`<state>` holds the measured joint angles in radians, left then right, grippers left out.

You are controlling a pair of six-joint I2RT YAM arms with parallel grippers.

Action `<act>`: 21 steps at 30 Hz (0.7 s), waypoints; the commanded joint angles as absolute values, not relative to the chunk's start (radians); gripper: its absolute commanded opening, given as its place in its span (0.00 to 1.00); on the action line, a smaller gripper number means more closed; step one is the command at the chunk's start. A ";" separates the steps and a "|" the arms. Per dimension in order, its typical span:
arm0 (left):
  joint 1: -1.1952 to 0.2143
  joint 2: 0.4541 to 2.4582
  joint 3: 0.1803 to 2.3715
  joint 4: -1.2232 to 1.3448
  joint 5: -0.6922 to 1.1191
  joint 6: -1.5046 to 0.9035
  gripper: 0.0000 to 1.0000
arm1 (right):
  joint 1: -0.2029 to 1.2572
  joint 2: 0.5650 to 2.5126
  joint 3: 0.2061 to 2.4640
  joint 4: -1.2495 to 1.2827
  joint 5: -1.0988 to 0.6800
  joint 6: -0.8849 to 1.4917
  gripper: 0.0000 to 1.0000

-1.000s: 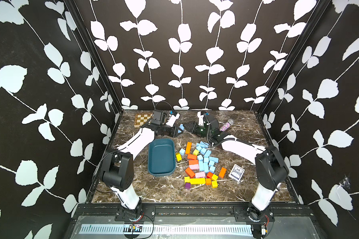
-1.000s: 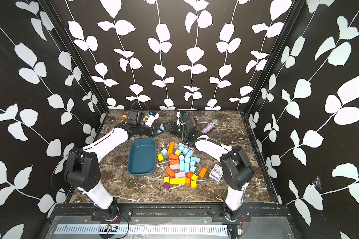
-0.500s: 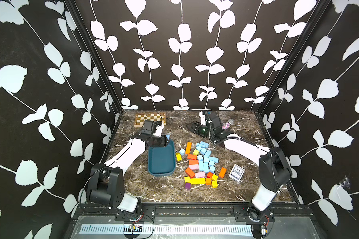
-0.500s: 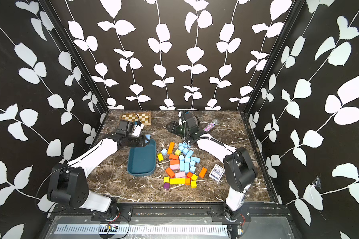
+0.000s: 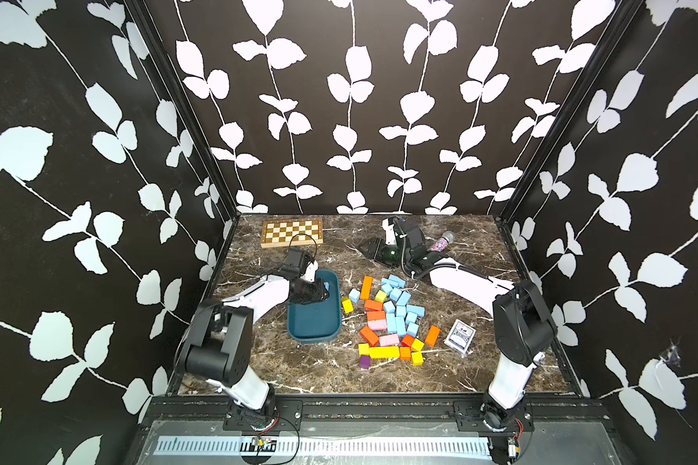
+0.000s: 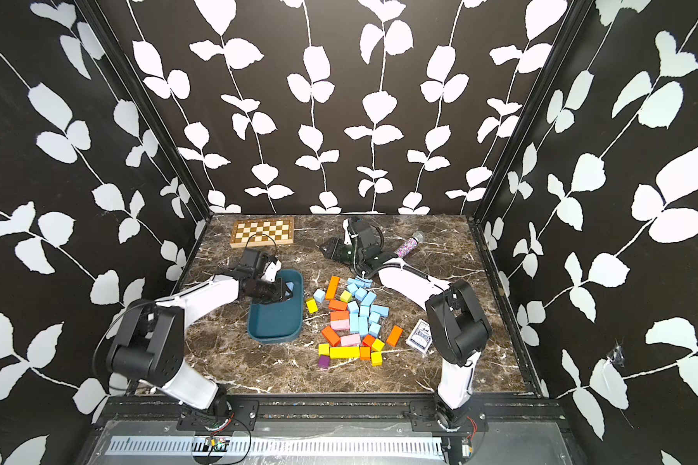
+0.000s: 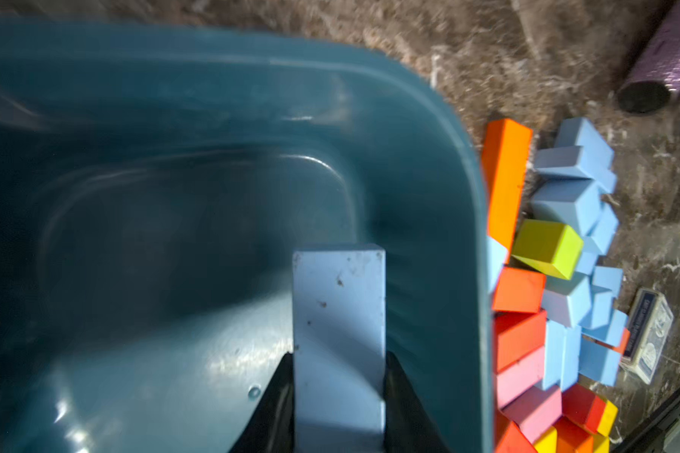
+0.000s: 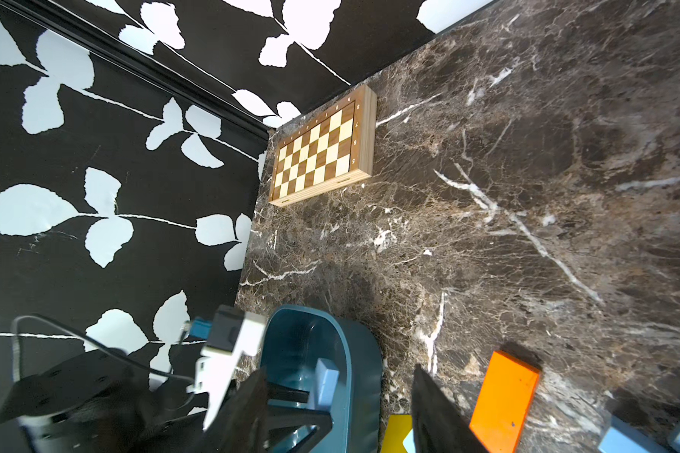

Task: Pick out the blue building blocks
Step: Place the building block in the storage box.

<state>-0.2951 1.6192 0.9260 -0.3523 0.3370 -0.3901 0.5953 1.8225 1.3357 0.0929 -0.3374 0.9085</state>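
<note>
Fingers (image 7: 404, 404) of the left gripper (image 7: 338, 364) pinch one blue brick (image 7: 338, 313) over the teal tray (image 5: 315, 322).

Close to the front edge of the table (image 5: 319, 370), a purple block (image 5: 364, 361) and yellow, orange and pink blocks (image 5: 383, 352) lie in a heap, with a pack of cards (image 5: 460, 336) just to their right. The blue building blocks (image 5: 403, 299) sit in the middle of the table, in the far half of that heap, right of the tray and not in it. The tray lies left of the middle, and the pinched brick hangs inside its far end; whether it touches the bottom cannot be told. Farther back, the right gripper (image 5: 365, 247) has its fingers spread with nothing between them. A purple microphone (image 5: 440, 241) lies near it, and a chessboard (image 5: 292, 232) sits in the far left corner.
</note>
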 commanded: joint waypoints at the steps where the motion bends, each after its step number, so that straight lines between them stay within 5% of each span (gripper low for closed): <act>1: -0.314 1.631 0.932 -0.299 0.350 -0.398 0.12 | 0.592 1.807 1.318 0.139 -0.331 0.923 0.57; 9: -0.325 1.718 1.002 -0.278 0.350 -0.365 0.17 | 0.593 1.834 1.319 0.157 -0.341 0.931 0.57; 21: -0.333 1.735 1.018 -0.304 0.336 -0.359 0.46 | 0.593 1.837 1.285 0.166 -0.348 0.936 0.56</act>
